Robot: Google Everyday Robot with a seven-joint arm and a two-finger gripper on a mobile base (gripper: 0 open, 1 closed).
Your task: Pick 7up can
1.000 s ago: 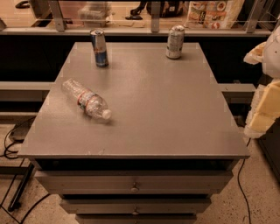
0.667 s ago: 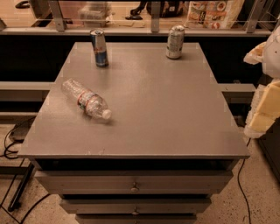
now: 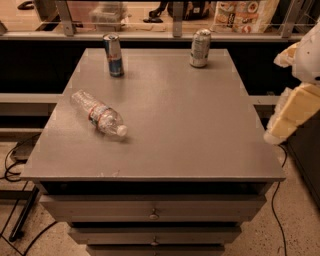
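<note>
No shift since a second ago: all placed as before. Far left of the gripper, one clear plastic bottle [image 3: 100, 114], lying on its side on the grey table [image 3: 190, 130], cap toward the near right. Behind it, upright near the back edge, two cans: one slim blue-and-silver can [image 3: 113, 55], then one 7up can [image 3: 200, 48], up-left of the gripper and well apart. Off the table's right side, one gripper [image 3: 294, 111]; open.

Looks like an office pantry: grey drawer cabinet [image 3: 150, 212], snack bags [image 3: 241, 12] at one o'clock. Shows the gripper [image 3: 283, 125] at three o'clock.
</note>
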